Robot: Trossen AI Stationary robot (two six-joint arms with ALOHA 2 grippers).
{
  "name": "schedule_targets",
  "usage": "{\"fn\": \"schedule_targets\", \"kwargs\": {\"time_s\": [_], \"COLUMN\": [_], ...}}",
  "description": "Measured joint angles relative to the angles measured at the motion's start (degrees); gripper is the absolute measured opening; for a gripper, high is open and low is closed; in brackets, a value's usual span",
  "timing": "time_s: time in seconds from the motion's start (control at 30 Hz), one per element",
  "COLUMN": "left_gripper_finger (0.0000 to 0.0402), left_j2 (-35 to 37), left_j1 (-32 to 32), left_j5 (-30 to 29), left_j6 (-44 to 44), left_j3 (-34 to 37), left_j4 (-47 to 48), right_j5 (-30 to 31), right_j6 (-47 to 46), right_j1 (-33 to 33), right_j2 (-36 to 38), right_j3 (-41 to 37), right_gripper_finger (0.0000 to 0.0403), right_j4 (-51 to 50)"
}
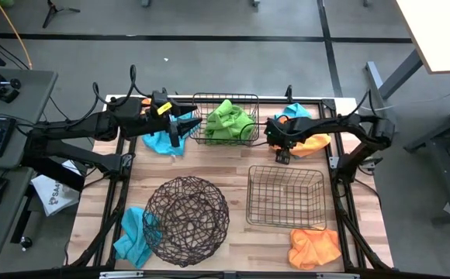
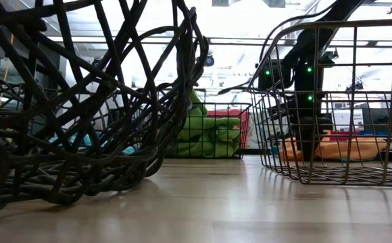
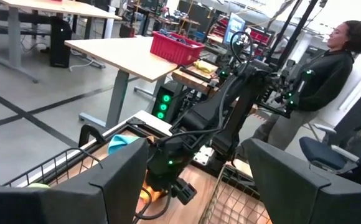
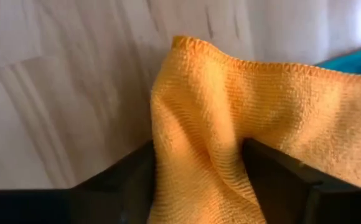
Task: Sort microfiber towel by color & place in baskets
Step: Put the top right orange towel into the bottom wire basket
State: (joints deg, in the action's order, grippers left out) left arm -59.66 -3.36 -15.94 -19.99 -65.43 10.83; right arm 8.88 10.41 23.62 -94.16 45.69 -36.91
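My right gripper (image 1: 282, 147) stands over the left end of an orange towel (image 1: 312, 142) near the table's far right and is closing on it (image 4: 196, 180). A blue towel (image 1: 295, 112) lies behind it. My left gripper (image 1: 180, 128) is open (image 3: 199, 186) and empty, hovering above a blue towel (image 1: 161, 141) beside the far rectangular basket (image 1: 225, 98), which holds green towels (image 1: 229, 120). The near rectangular basket (image 1: 285, 196) and the round woven basket (image 1: 186, 219) hold nothing. Another blue towel (image 1: 132, 232) and another orange towel (image 1: 314, 246) lie near the near edge. My right gripper is closing on a raised fold of the orange towel (image 4: 199, 124) between its two fingers (image 4: 274, 174), close to a hemmed corner (image 4: 183, 45). It comes from above, pointing down. The rest of the towel (image 2: 348, 145) lies slack on the table.
The wooden table (image 1: 209, 167) shows bare boards between the baskets. A person (image 3: 311, 81) stands beyond the table's right side, with desks and a red bin behind. A keyboard and a mouse sit on a desk off the table's left.
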Motion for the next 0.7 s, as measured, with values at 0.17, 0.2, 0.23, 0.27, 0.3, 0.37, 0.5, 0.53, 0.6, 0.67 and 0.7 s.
{"fn": "schedule_targets", "kwargs": {"time_s": [0.17, 0.2, 0.23, 0.27, 0.3, 0.37, 0.5, 0.53, 0.6, 0.67, 0.7], "left_gripper_finger": [0.0262, 0.0262, 0.0262, 0.0262, 0.0262, 0.0262, 0.0262, 0.0262, 0.0262, 0.0262, 0.0262], "left_j2": [0.0, 0.0, 0.0, 0.0, 0.0, 0.0, 0.0, 0.0, 0.0, 0.0, 0.0], "left_j1": [0.0, 0.0, 0.0, 0.0, 0.0, 0.0, 0.0, 0.0, 0.0, 0.0, 0.0], "left_j5": [0.0, 0.0, 0.0, 0.0, 0.0, -0.2, -0.3, -0.3, -0.3, -0.3, -0.3], "left_j6": [0.1, 0.5, 0.9, 1.2, 1.5, 2.0, 2.1, 2.2, 2.6, 2.6, 2.7], "left_j3": [0.0, 0.0, 0.0, 0.0, 0.0, 0.0, 0.0, 0.0, 0.0, 0.0, 0.0], "left_j4": [0.0, 0.0, 0.0, 0.0, 0.0, 0.1, 0.1, 0.1, 0.1, 0.1, 0.1], "right_j5": [-1.1, -0.6, -0.2, 0.8, 1.9, 3.8, 8.0, 8.9, 9.6, 9.6, 9.4], "right_j6": [-3.1, -3.7, -4.5, -5.3, -5.7, -6.8, -10.0, -11.0, -13.3, -15.5, -16.7], "right_j1": [-1.1, -1.2, -1.3, -1.3, -1.3, -1.3, -1.2, -1.2, -1.1, -1.1, -1.1], "right_j2": [3.7, 5.4, 7.8, 10.5, 13.1, 18.2, 29.0, 31.2, 34.8, 38.2, 39.7], "right_j3": [0.0, 0.3, 1.0, 2.4, 3.8, 6.3, 13.9, 15.7, 19.2, 22.0, 23.2], "right_gripper_finger": [0.0038, 0.0021, 0.0020, 0.0022, 0.0022, 0.0009, 0.0009, 0.0008, 0.0004, 0.0004, 0.0004], "right_j4": [-1.5, -3.4, -5.0, -5.9, -6.9, -10.8, -13.3, -14.0, -13.4, -10.9, -9.5]}}
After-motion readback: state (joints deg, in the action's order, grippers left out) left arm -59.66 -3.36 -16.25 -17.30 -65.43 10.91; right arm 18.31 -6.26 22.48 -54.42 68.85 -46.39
